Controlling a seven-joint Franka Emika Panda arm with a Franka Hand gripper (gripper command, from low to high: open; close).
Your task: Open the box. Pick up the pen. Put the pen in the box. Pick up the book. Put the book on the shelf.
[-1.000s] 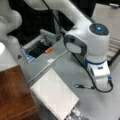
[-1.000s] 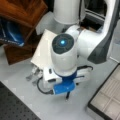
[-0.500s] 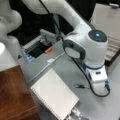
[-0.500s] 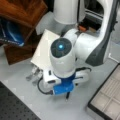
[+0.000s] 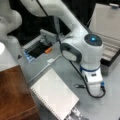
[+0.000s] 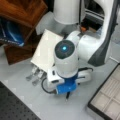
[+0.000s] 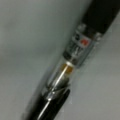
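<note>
At the left of a front view stands the reddish-brown polished wooden shelf (image 5: 13, 96), its flat top bare. Just beside it, to the right, the large white spiral-bound book (image 5: 53, 96) lies flat on the grey tabletop (image 5: 62, 67), so it has not been lifted. Past the book's near corner lie a few small silvery metal clips (image 5: 75, 113). Further back sits a grey metal frame around a dark gap, with something orange beside it.

Right of the book, a short dark stub on the tabletop looks like one end of the thin black pen (image 5: 79, 86), with its silvery bands. In the wrist view the pen (image 7: 67, 67) fills the picture on a slant, lying on the plain grey surface.

Over the last second the white arm has sunk a little and drawn slightly nearer. Its gripper (image 5: 94, 87) now hangs low over the tabletop, just to the right of the pen's visible end. The pincer's fingers are hidden under the wrist in both front views and do not appear in the wrist view. It is released, but I cannot tell whether it touches the pen.

At the far right the wide flat box (image 5: 111, 53), with silver-grey metal sides, stands with its lid raised. Its grey compartmented lining (image 6: 107, 100) shows no pen inside. Judged from this, the opening is done and the work stands at picking up the pen.
</note>
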